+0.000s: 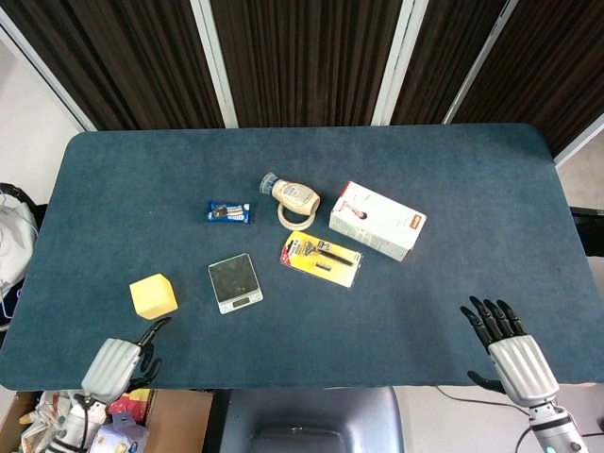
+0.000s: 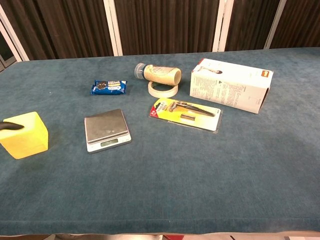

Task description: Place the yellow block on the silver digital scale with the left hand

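Dark slatted wall behind, blue felt table (image 1: 453, 179) carrying white box (image 1: 377, 221), silver digital scale (image 1: 235, 282) mid-left, yellow block (image 1: 153, 295) just left of it and apart, razor pack (image 1: 321, 258), tape ring (image 1: 294, 216), bottle (image 1: 290, 192), cookie pack (image 1: 229, 212). Left hand (image 1: 115, 359) at near edge just below the block, fingers partly curled, holding nothing; right hand (image 1: 508, 347) far off, splayed, holding nothing. Block roughly cubic, no long axis; path to scale unobstructed.

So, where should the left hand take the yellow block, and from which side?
Probably across two opposite vertical faces of the yellow block, coming from its near-left, where the left hand waits. It is a plain cube resting flat with free space all around; the silver scale lies apart to its right.
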Tool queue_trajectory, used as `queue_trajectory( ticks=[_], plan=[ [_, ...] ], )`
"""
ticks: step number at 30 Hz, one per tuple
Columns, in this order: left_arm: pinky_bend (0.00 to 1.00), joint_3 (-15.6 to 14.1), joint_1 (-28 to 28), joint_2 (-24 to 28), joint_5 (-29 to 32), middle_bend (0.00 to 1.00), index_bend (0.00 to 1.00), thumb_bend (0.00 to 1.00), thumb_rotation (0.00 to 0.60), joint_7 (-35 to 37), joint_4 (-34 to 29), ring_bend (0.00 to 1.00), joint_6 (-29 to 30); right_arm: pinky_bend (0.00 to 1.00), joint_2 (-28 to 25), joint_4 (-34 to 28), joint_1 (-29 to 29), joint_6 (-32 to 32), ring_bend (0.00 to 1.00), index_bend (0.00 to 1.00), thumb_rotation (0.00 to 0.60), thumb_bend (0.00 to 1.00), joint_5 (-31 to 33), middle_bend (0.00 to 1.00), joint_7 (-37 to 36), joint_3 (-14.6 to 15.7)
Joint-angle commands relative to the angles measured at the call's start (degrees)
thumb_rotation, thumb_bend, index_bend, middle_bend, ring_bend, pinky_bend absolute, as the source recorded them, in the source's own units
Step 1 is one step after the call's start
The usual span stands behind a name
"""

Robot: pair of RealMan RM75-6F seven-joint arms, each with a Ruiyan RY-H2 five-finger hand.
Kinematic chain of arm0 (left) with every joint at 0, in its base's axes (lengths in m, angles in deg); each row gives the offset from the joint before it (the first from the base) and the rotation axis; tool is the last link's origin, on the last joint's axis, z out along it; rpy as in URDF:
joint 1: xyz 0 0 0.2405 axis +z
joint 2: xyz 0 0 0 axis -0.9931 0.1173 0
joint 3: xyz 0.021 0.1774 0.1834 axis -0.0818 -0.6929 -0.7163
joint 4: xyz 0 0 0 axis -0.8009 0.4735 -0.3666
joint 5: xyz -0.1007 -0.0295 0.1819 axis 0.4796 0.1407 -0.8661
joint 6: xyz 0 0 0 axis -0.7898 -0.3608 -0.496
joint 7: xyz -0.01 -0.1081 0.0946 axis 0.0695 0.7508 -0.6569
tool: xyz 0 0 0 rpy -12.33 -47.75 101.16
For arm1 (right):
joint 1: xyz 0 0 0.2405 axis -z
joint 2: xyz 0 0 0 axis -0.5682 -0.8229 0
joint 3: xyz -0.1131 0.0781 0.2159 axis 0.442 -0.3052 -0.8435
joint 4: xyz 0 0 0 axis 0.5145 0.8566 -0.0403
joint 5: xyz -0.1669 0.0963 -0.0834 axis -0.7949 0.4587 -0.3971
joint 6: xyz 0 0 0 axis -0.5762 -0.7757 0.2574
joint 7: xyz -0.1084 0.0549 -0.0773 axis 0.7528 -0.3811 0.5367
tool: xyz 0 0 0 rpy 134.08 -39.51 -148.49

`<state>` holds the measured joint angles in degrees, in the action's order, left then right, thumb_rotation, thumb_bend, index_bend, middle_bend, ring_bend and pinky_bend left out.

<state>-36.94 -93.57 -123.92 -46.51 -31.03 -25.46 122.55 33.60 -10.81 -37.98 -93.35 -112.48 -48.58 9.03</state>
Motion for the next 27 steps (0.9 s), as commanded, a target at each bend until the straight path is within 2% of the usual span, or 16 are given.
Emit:
queue_trajectory(
  ticks=[1, 4, 7, 9, 19, 27],
  plan=[
    [1.00, 3.6, -3.5, -6.4, 7.5, 1.00, 0.22, 0.45, 0.600, -7.2, -0.9, 1.00, -7.8, 0.00, 0.3, -0.1, -0.2, 0.6, 0.00, 0.00, 0.600, 0.14, 0.1, 0.00, 0.3, 0.1],
    [1.00, 5.0, -4.5, -8.4, 11.4, 1.00, 0.23, 0.46, 0.600, -10.4, -1.4, 1.00, -10.5, 0.00, 0.6, 0.0, -0.6, 1.7, 0.00, 0.00, 0.600, 0.14, 0.5, 0.00, 1.0, 0.1],
    [1.00, 5.7, -5.6, -9.4, 13.7, 1.00, 0.21, 0.57, 0.600, -13.7, -2.5, 1.00, -12.5, 0.00, 0.9, -0.1, -1.0, 3.0, 0.00, 0.00, 0.600, 0.14, 0.7, 0.00, 2.2, 0.2],
    [1.00, 6.1, -6.3, -10.1, 14.3, 1.00, 0.21, 0.60, 0.600, -15.1, -3.0, 1.00, -13.0, 0.00, 1.1, -0.2, -1.2, 3.5, 0.00, 0.00, 0.600, 0.14, 0.9, 0.00, 2.3, 0.3],
    [1.00, 8.5, -8.8, -13.6, 20.4, 1.00, 0.19, 0.60, 0.600, -21.0, -2.9, 1.00, -15.1, 0.00, 1.3, -0.5, -1.5, 4.1, 0.00, 0.00, 0.600, 0.14, 1.2, 0.00, 3.0, 0.3],
    [1.00, 8.9, -10.2, -15.2, 22.7, 1.00, 0.20, 0.60, 0.600, -23.9, -2.6, 1.00, -15.3, 0.00, 1.4, -0.7, -1.7, 4.2, 0.00, 0.00, 0.600, 0.14, 1.3, 0.00, 3.0, 0.2]
  ],
)
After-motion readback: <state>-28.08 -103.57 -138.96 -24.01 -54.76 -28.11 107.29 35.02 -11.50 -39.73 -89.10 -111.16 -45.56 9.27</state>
